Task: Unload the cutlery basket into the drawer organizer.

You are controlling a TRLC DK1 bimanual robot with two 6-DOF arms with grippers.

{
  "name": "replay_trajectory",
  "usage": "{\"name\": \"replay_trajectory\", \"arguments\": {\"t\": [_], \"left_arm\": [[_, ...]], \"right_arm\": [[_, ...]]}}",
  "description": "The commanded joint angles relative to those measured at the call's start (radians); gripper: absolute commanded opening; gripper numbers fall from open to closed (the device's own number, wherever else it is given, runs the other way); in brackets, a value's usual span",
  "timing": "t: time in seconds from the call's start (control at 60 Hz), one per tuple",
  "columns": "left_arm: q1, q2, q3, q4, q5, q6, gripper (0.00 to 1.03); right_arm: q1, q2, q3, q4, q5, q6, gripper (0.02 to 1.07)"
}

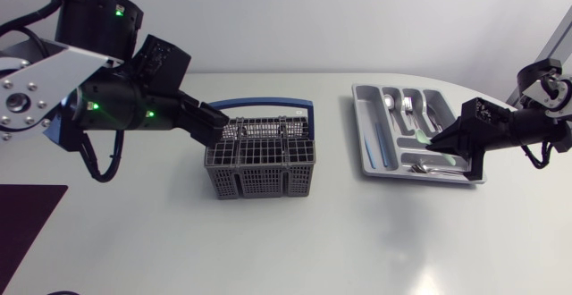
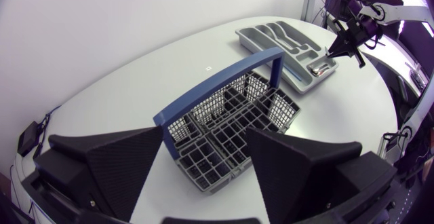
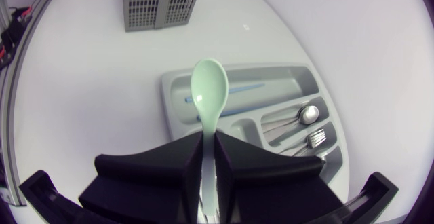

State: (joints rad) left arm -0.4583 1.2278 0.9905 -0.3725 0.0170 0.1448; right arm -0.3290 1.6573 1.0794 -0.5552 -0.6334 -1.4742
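— Pale-green spoon (image 3: 208, 88), where?
— Clamped in right gripper (image 3: 209, 139), above drawer organizer (image 1: 359, 134).
— Cutlery basket (image 1: 259, 165)?
— Mid-table, organizer at its 3 o'clock. Left gripper (image 2: 205, 134) at its 10 o'clock rim, fingers wide, nothing held.

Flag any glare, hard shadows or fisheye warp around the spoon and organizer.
Head view: soft, even light; only faint shadows beside basket and organizer. Right wrist view: small glints on the green spoon in the right gripper, no washout. Left wrist view: fisheye bows the table edge.
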Motion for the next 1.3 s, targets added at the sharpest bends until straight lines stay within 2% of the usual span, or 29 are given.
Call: {"name": "replay_trajectory", "arguments": {"t": [0.0, 0.15, 0.233, 0.383, 0.45, 0.517, 0.55, 0.633, 0.717, 0.75, 1.033, 1.2, 1.283], "left_arm": [[0.021, -0.024, -0.038, 0.010, -0.006, 0.035, 0.98], [0.049, -0.040, -0.073, 0.014, -0.006, 0.042, 0.98], [0.067, -0.045, -0.089, 0.018, -0.006, 0.045, 0.98], [0.089, -0.057, -0.110, 0.021, -0.006, 0.056, 0.98], [0.095, -0.063, -0.119, 0.021, -0.006, 0.061, 0.98], [0.109, -0.065, -0.125, 0.021, -0.006, 0.062, 0.98], [0.113, -0.068, -0.131, 0.021, -0.006, 0.064, 0.98], [0.130, -0.074, -0.150, 0.021, -0.003, 0.068, 0.98], [0.142, -0.083, -0.162, 0.024, -0.002, 0.073, 0.98], [0.147, -0.090, -0.167, 0.024, 0.000, 0.078, 0.98], [0.207, -0.108, -0.194, 0.024, 0.024, 0.099, 0.98], [0.245, -0.083, -0.205, 0.052, 0.028, 0.118, 0.98], [0.259, -0.044, -0.207, 0.066, 0.026, 0.121, 0.98]], "right_arm": [[-0.005, 0.076, 0.025, -0.008, 0.046, -0.117, 0.07], [-0.005, 0.145, 0.030, 0.058, 0.138, -0.184, 0.07], [0.013, 0.183, 0.001, 0.175, 0.227, -0.192, 0.07], [0.033, 0.222, -0.009, 0.244, 0.301, -0.222, 0.10], [0.041, 0.223, -0.018, 0.258, 0.311, -0.218, 0.25], [0.048, 0.220, -0.033, 0.282, 0.325, -0.202, 0.50], [0.048, 0.214, -0.045, 0.296, 0.331, -0.198, 0.58], [0.053, 0.176, -0.065, 0.302, 0.333, -0.167, 0.69], [0.054, 0.119, -0.088, 0.302, 0.333, -0.149, 0.96], [0.054, 0.093, -0.093, 0.296, 0.328, -0.136, 1.02], [0.119, -0.139, -0.150, 0.247, 0.213, 0.049, 1.02], [0.288, -0.208, -0.148, 0.218, 0.198, 0.339, 1.01], [0.392, -0.208, -0.153, 0.225, 0.198, 0.471, 0.94]]}}
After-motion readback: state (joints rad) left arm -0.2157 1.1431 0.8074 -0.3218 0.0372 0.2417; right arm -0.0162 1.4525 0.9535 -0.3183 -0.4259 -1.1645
